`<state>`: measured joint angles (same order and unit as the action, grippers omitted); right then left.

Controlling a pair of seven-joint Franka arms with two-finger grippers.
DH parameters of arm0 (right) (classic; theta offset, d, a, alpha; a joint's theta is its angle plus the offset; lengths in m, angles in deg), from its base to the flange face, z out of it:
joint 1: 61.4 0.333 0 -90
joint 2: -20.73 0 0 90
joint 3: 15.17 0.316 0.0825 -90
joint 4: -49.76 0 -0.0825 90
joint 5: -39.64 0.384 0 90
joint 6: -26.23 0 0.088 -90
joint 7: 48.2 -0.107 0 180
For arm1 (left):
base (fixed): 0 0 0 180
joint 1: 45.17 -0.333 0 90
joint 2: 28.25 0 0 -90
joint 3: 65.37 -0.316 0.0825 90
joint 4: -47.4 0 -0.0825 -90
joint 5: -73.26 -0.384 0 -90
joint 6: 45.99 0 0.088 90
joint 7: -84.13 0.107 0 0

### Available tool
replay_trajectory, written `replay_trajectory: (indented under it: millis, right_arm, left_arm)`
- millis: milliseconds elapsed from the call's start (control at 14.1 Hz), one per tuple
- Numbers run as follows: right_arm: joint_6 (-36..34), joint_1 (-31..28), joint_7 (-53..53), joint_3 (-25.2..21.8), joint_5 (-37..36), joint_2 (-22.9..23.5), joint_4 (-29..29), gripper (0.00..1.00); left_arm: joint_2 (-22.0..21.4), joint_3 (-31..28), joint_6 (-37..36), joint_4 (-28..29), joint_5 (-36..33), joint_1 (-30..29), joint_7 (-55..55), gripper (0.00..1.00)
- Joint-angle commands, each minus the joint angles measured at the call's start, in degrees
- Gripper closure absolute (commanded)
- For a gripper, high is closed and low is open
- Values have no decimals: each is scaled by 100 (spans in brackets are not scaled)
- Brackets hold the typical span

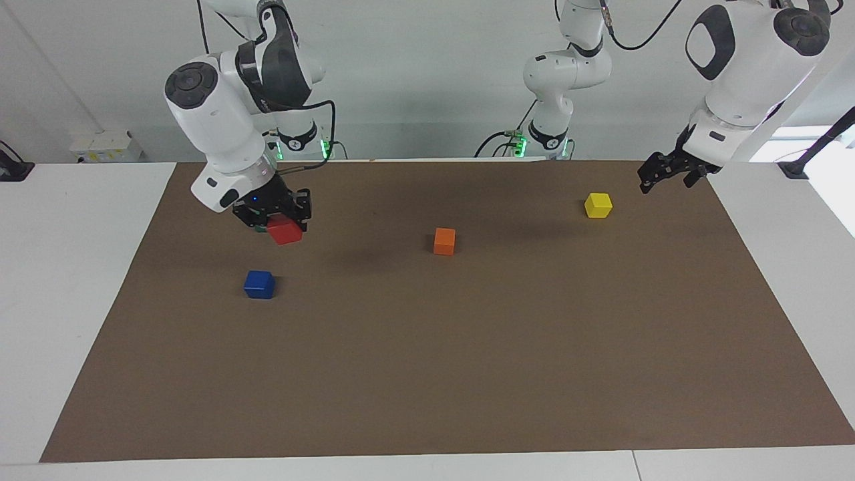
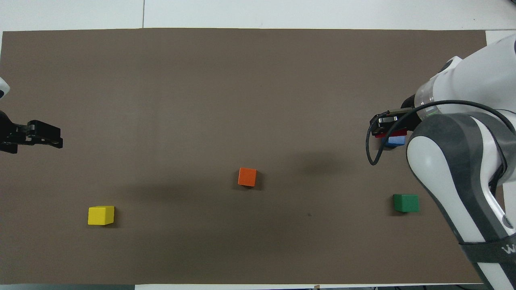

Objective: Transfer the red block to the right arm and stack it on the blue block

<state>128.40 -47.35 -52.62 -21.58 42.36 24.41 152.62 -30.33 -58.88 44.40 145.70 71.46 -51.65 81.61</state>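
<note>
The right arm's end effector (image 1: 279, 217), clamped on the red block (image 1: 285, 231), hangs above the blue block (image 1: 259, 284); left end effector (image 1: 670, 171) waits wide.

Bright, even overhead light, soft shadows on the brown mat (image 1: 467, 347), both views sharp.

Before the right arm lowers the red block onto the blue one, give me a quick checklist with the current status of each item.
1. Red block held in right gripper: ok.
2. Red block raised clear of the mat: ok.
3. Blue block upright, top bare: ok.
4. Red block lined up over blue block: cannot tell; the overhead view suggests so, the facing view less clearly.
5. Left gripper open, waiting near the yellow block: ok.
6. Orange block out of the way: ok.
</note>
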Motion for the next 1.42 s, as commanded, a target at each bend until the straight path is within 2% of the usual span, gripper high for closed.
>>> replay_trajectory:
  millis: [0,213,782,1350]
  right_arm:
    - [39,-314,-103,70,-552,-8,435,100]
    - [539,-473,-208,70,-746,149,972,100]
    - [1937,-815,-455,70,-1011,686,1457,100]
    - [2097,-807,-525,79,-1002,748,1448,100]
  left_arm:
    - [22,-52,199,-107,-129,121,93,0]
    - [102,19,76,-276,38,156,24,0]
    - [93,89,296,-250,109,147,6,0]
    - [75,80,269,-214,109,156,14,0]
